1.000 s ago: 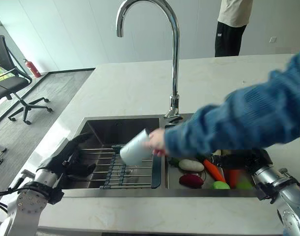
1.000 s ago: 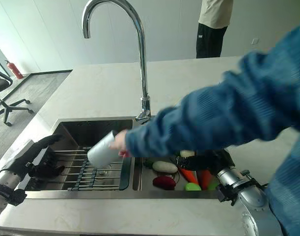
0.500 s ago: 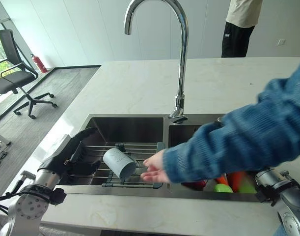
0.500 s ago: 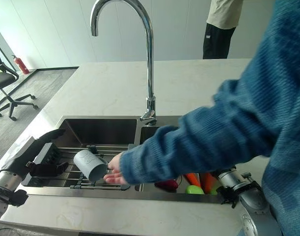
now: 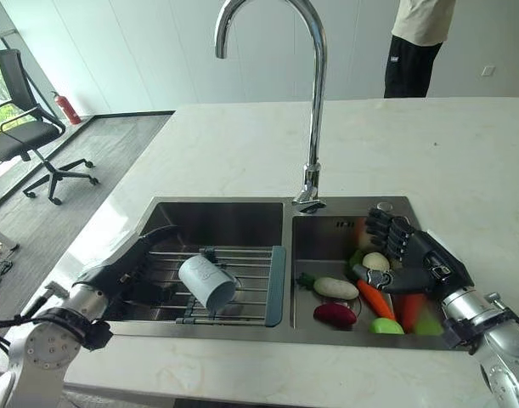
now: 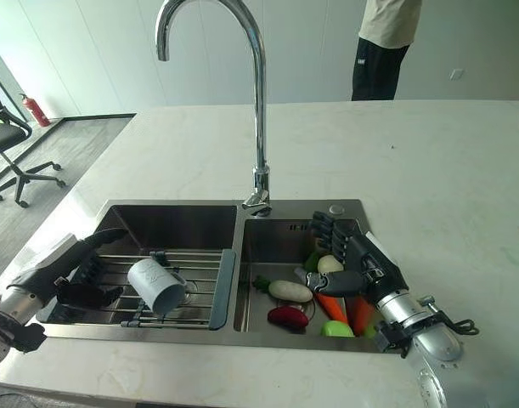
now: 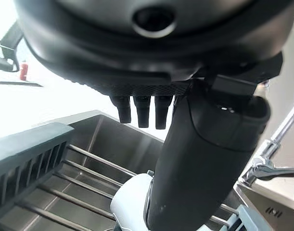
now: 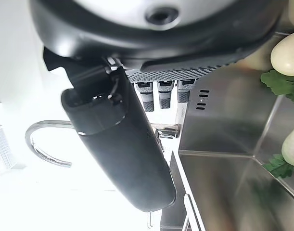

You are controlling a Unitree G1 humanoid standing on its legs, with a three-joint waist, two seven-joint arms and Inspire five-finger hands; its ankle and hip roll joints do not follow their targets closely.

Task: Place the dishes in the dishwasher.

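Cup [image 5: 207, 281] lies on its side on the wire rack [image 5: 242, 254] in the left sink basin. Left hand [image 5: 123, 270] just beside it, fingers straight, holding nothing. Right hand [image 5: 412, 258] over vegetables [image 5: 334, 287] in the right basin, fingers spread.

A pale grey cup [image 5: 207, 281] is lying on the steel rack [image 5: 242, 293]; an orange carrot [image 5: 375, 298] is showing beside a dark red vegetable [image 5: 333, 313].

White panelled walls [image 5: 140, 51], grey wood floor [image 5: 89, 170], a black office chair [image 5: 25, 136] by a bright window.
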